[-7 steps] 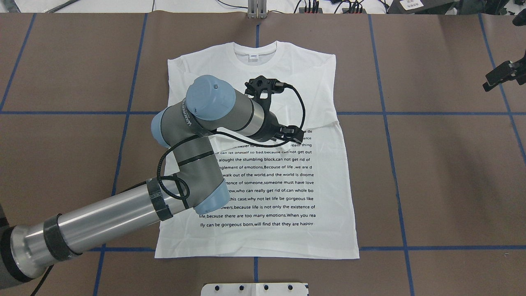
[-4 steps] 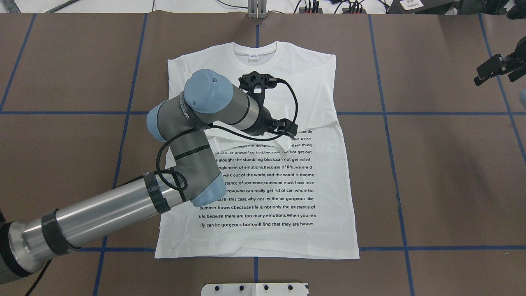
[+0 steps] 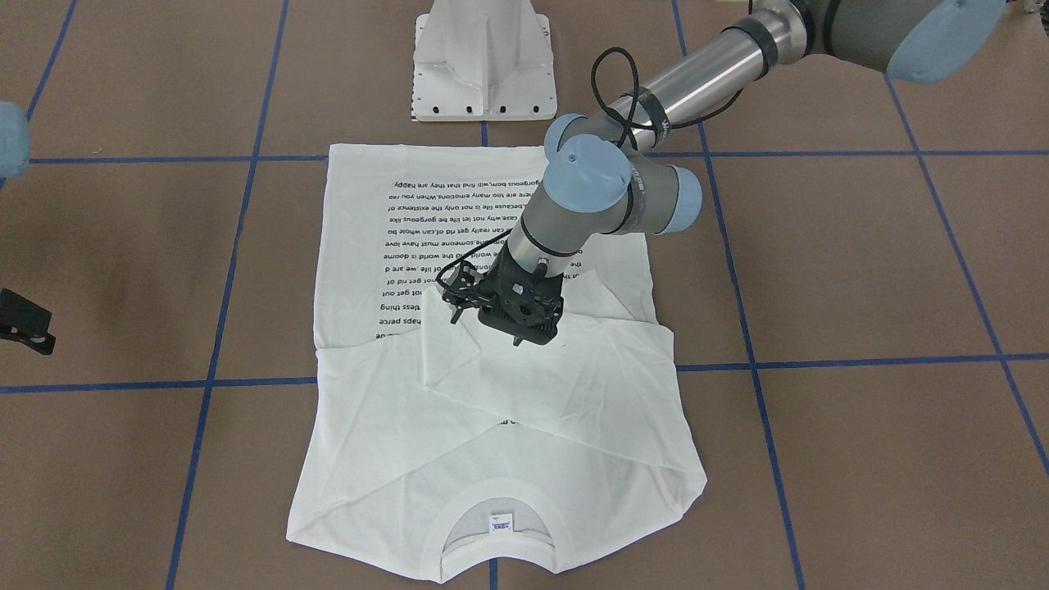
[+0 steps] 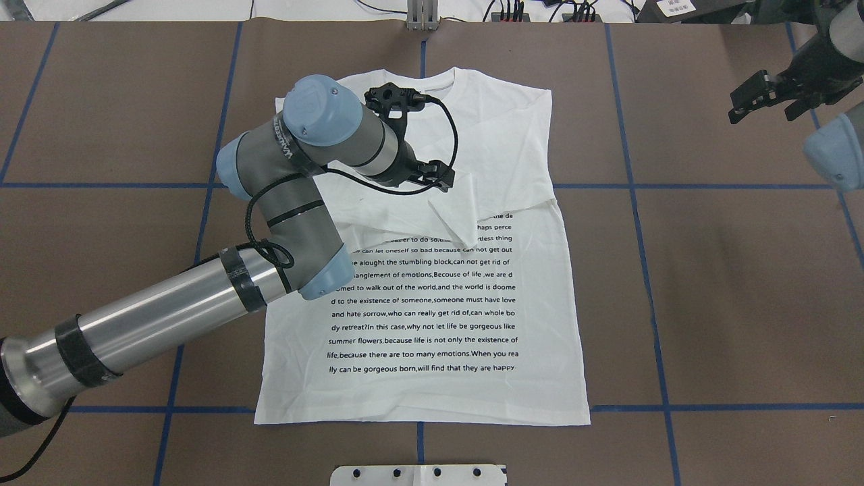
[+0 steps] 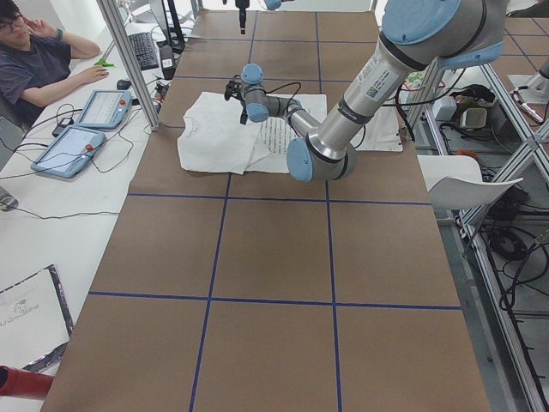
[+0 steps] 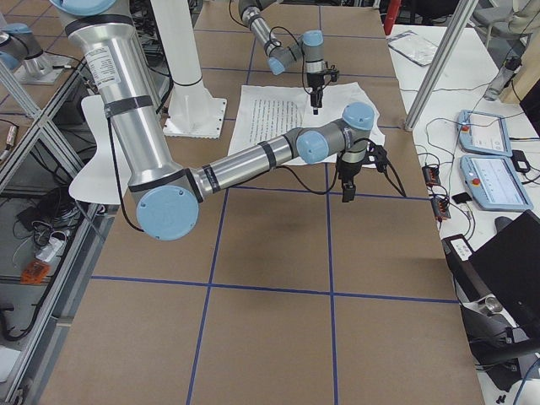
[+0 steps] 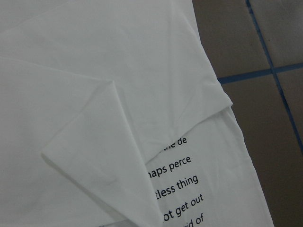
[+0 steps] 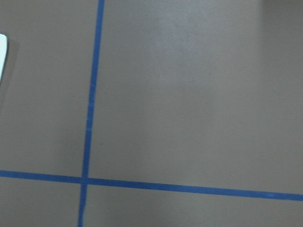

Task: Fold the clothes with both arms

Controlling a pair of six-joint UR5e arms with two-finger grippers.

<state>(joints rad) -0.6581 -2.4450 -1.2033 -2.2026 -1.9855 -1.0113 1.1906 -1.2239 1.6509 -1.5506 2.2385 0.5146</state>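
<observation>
The overhead view is showing the left gripper (image 4: 437, 179), which its own wrist camera is missing. Below it the white T-shirt (image 4: 432, 390) is lying; it is gripping nothing, and is fully open.

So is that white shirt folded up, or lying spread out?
Mostly spread: the T-shirt lies flat on the table. Only its sleeves are folded in across the chest, one cuff overlapping the print.

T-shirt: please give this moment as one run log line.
T-shirt flat, sleeve folded across chest | left gripper above sleeve, open and empty | right gripper over table, away from T-shirt
</observation>
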